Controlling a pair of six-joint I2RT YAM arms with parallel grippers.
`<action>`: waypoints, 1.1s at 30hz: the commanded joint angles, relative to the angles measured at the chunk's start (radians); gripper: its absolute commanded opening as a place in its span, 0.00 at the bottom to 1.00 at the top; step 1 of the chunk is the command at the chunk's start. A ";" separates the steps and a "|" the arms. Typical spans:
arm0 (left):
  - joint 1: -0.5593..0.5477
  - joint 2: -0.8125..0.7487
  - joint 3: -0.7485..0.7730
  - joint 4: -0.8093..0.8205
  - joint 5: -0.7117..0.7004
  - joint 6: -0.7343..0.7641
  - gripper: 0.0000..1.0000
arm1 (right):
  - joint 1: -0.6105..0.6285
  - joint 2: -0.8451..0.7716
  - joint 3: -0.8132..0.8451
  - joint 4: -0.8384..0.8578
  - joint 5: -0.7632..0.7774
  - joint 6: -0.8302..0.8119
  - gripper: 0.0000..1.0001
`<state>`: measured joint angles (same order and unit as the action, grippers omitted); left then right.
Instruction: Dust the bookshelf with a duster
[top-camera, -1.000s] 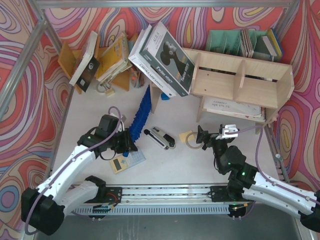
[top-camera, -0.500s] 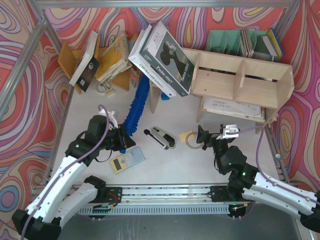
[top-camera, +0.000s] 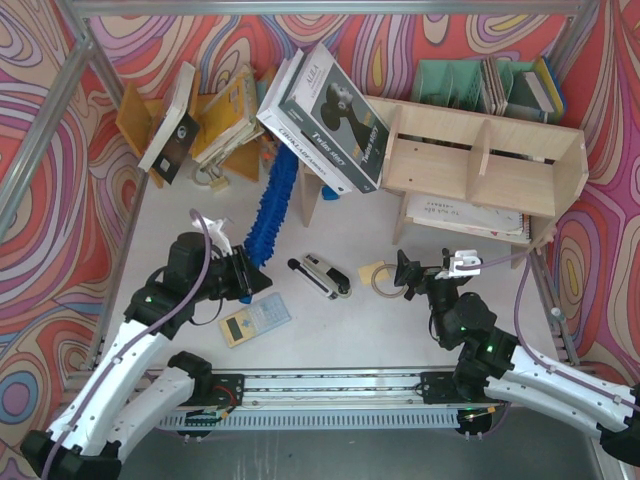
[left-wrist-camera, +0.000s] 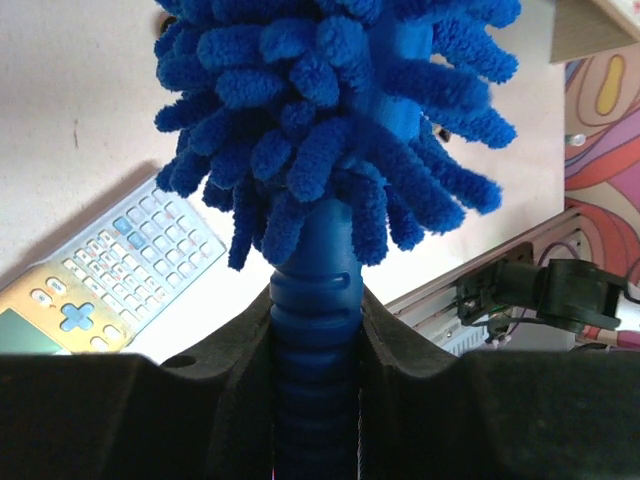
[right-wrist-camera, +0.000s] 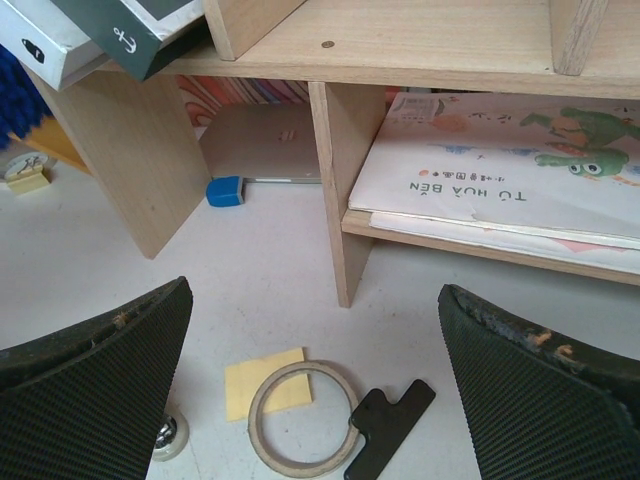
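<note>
Lower left, the left pincer (top-camera: 246, 276) is clamped on the handle of the long bright-blue fluffy chenille duster (top-camera: 268, 205), whose tip lies beside the left end of the wide pale plywood bookshelf (top-camera: 480, 150). Dusting seems barely begun. Lower right, the right pincer (top-camera: 402, 272) stands apart, empty.

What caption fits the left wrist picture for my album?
Left gripper shut on the fluffy blue duster, a calculator lying nearby.

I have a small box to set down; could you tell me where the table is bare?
Bare: between the gold-and-blue calculator and the right arm; also left of the bright-blue fluffy duster, in front of the orange-brown wooden book rack. Crowded around the beige tape ring and yellow note.
</note>
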<state>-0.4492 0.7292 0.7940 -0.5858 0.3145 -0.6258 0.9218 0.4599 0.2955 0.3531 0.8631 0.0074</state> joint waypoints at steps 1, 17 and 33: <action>0.001 0.004 -0.096 0.106 0.012 -0.030 0.00 | -0.003 -0.012 0.024 0.011 0.015 0.004 0.99; -0.003 0.093 -0.169 0.171 -0.008 -0.032 0.00 | -0.003 -0.010 0.027 0.008 0.009 0.008 0.98; -0.004 0.016 0.049 0.000 -0.053 0.024 0.00 | -0.004 -0.001 0.028 0.012 0.007 0.007 0.99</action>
<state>-0.4511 0.7578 0.8112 -0.5819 0.2764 -0.6380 0.9218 0.4576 0.2955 0.3534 0.8631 0.0078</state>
